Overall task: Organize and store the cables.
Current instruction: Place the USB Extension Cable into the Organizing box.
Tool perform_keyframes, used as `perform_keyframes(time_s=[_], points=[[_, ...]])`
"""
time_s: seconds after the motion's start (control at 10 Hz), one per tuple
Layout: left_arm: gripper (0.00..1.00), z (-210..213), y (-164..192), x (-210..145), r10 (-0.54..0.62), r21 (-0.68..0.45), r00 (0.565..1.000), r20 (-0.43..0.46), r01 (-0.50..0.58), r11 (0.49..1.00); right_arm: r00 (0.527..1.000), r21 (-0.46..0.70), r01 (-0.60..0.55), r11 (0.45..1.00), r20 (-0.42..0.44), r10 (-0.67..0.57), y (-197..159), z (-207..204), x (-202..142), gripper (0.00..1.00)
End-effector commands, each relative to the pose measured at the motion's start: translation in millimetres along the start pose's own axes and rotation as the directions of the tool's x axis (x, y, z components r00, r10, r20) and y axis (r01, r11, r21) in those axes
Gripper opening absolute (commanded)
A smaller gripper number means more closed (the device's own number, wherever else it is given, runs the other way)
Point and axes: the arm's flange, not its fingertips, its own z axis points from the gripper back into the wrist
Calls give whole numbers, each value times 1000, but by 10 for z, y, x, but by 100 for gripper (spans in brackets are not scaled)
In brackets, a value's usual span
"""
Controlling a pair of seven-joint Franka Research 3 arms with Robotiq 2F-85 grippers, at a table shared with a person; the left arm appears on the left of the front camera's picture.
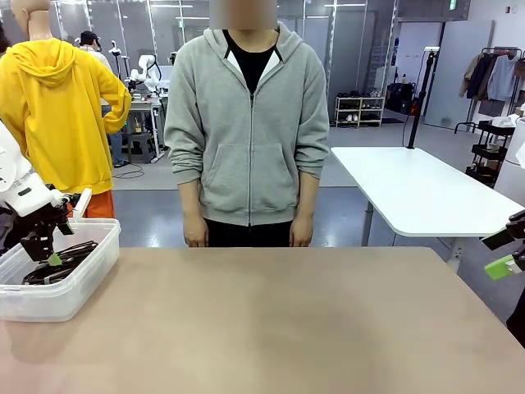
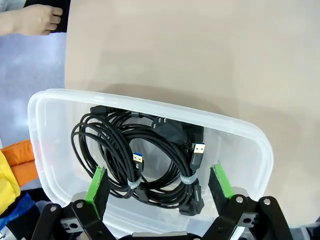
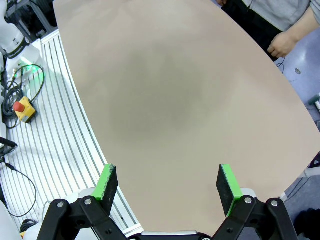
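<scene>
left hand open above cables inside bin rim.

White arms, black green-padded pincers

right tool cut by picture edge, cables half hidden in bin

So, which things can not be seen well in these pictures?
- Cables, left wrist view: the coils overlap in the bin, so their count is unclear.
- Cables, front view: mostly hidden by the bin wall and the left tool.
- Right tool, front view: cut off by the right edge.
- Person's arm, left wrist view: cut off by the left edge.
</scene>
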Motion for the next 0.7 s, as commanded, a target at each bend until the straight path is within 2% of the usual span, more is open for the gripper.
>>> perform_keyframes(time_s=[0.0, 0.6], points=[[100, 0, 45, -24, -19, 4, 1000, -2, 19, 1000, 1000, 3, 11, 1000, 2, -11, 9, 4, 18, 100], [100, 0, 45, -24, -19, 4, 1000, -2, 19, 1000, 1000, 3, 11, 1000, 2, -11, 9, 4, 18, 100]])
